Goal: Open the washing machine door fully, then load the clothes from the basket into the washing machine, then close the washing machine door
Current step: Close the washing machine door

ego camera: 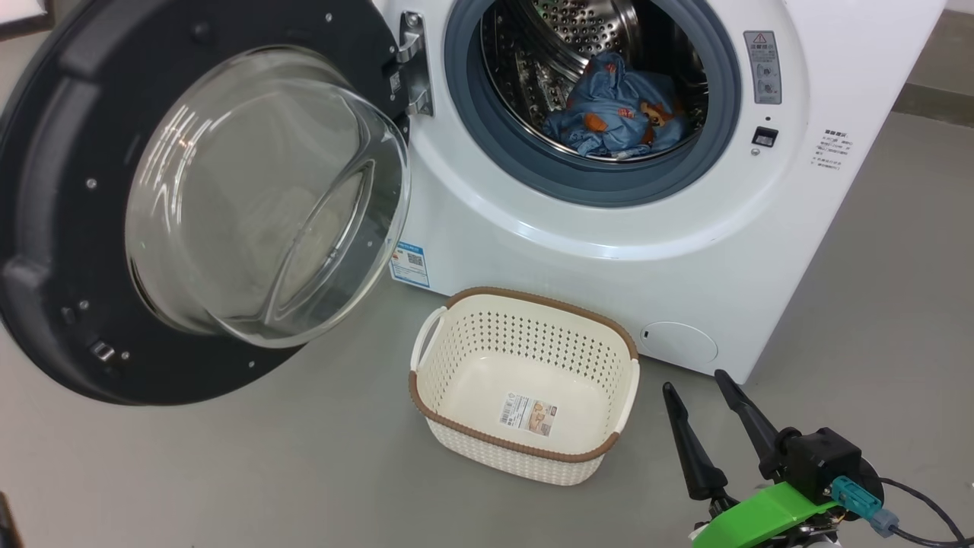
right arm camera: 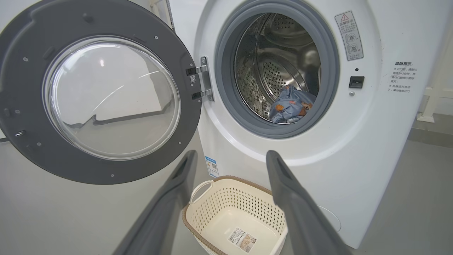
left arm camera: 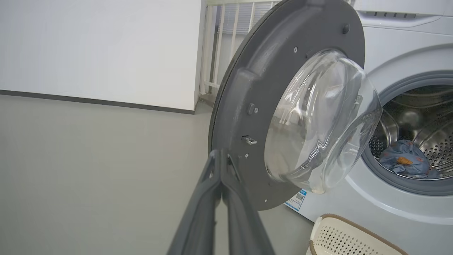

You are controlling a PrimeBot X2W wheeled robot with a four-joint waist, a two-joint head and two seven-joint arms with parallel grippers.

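Left gripper [left arm camera: 220, 159], pressed together, perhaps touches the washing machine door [left arm camera: 247, 81] at its edge; right gripper [ego camera: 694, 380] hangs spread beside the basket [ego camera: 502, 460].

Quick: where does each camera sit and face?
Head view: high, looking down at cream perforated plastic basket and white boxy washing machine; open right gripper lower right.
Left wrist view: low, along shut left gripper toward round dark-rimmed glass door.
Right wrist view: faces machine front between open fingers.
All share light blue printed clothes.
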